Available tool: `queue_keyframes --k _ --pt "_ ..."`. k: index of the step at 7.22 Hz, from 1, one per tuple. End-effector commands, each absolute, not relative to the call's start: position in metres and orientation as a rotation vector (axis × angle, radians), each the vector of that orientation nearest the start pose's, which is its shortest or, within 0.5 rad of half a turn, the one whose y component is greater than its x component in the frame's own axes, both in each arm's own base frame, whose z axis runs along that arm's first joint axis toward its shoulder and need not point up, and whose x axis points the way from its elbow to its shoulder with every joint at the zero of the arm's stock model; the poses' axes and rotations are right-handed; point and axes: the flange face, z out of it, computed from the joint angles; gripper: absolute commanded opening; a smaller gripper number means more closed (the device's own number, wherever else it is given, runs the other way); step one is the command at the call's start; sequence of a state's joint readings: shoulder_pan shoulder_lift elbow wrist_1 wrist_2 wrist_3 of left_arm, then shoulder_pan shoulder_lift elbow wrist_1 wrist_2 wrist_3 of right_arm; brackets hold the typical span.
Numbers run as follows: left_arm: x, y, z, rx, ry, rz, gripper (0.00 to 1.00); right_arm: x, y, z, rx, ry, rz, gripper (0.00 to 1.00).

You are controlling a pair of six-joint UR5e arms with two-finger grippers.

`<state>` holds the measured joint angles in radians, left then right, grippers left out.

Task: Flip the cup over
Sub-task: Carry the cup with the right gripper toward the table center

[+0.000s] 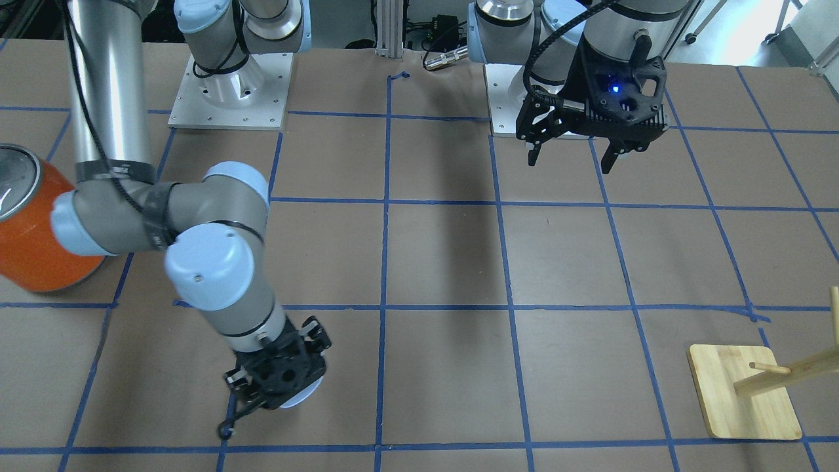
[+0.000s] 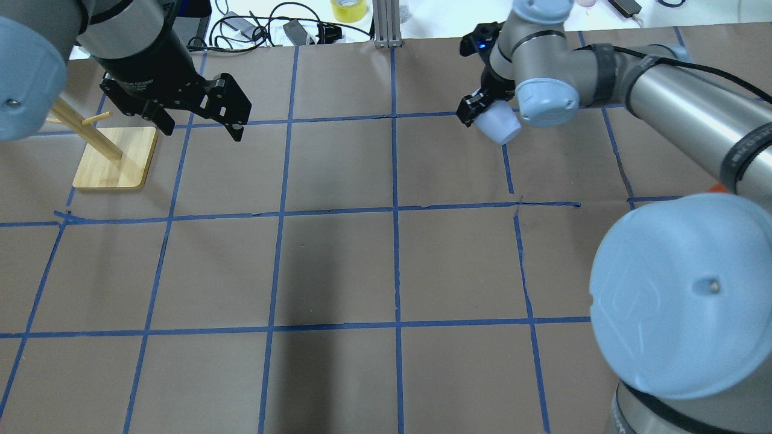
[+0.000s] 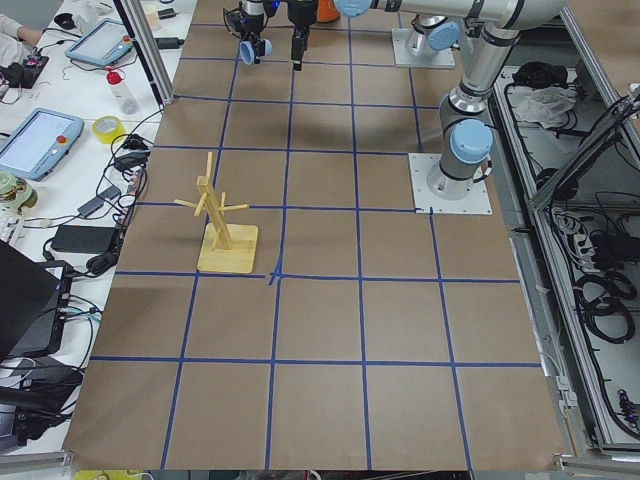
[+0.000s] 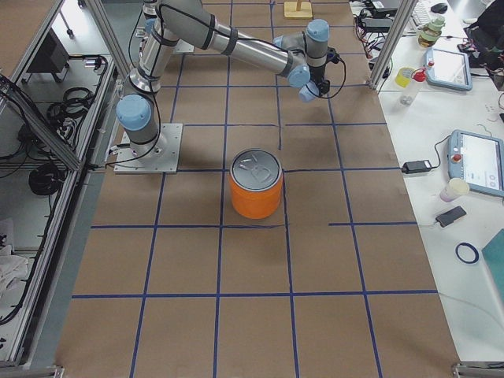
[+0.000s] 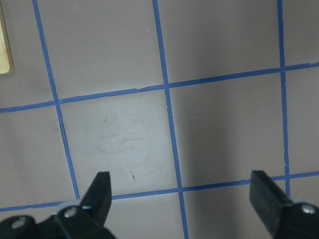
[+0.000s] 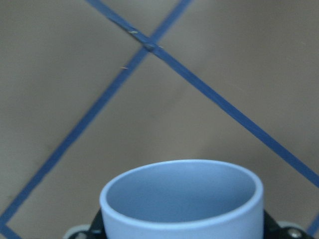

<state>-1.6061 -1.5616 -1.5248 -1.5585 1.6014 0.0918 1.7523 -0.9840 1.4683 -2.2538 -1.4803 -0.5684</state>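
Observation:
The cup is a small pale blue-white tumbler held tilted in my right gripper over the far right part of the table. My right gripper is shut on it. In the front view the gripper covers most of the cup. The right wrist view shows its rim and blue inside close up, above crossing tape lines. My left gripper is open and empty, hanging above the table far to the left; the left wrist view shows only bare paper between its fingers.
A large orange can with a silver top stands on the robot's right side, partly behind the right arm. A wooden peg stand stands near the left gripper. Blue tape lines grid the brown table paper.

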Motion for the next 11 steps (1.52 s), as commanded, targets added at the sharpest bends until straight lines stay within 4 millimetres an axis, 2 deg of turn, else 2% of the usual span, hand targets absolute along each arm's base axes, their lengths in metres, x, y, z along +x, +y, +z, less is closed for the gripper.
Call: queue_keyframes --k 1,3,4,5,7,9,10,11 --pt "-0.148 -0.488 0.517 0.196 3.101 -0.106 1.0 0.338 -0.635 0.255 -1.564 2.659 -0.393 0.65" --pt "-0.148 -0.488 0.517 0.196 3.101 -0.106 1.0 0.389 -0.619 0.227 -1.909 2.448 -0.476 0.63" --pt "-0.148 -0.488 0.517 0.198 3.101 -0.106 1.0 0.408 -0.611 0.222 -1.998 2.392 -0.487 0.61" --pt "-0.148 -0.488 0.517 0.198 3.101 -0.106 1.0 0.411 -0.606 0.214 -2.175 2.269 -0.461 0.59" --pt "-0.148 -0.488 0.517 0.198 3.101 -0.106 1.0 0.412 -0.604 0.208 -2.269 2.208 -0.44 0.59" --pt "-0.148 -0.488 0.517 0.198 3.101 -0.106 1.0 0.425 -0.592 0.205 -2.291 2.17 -0.429 0.57" --pt "-0.148 -0.488 0.517 0.198 3.101 -0.106 1.0 0.428 -0.583 0.192 -2.281 2.165 -0.394 0.57" --pt "-0.148 -0.488 0.517 0.198 3.101 -0.106 1.0 0.429 -0.581 0.188 -2.275 2.161 -0.392 0.58"
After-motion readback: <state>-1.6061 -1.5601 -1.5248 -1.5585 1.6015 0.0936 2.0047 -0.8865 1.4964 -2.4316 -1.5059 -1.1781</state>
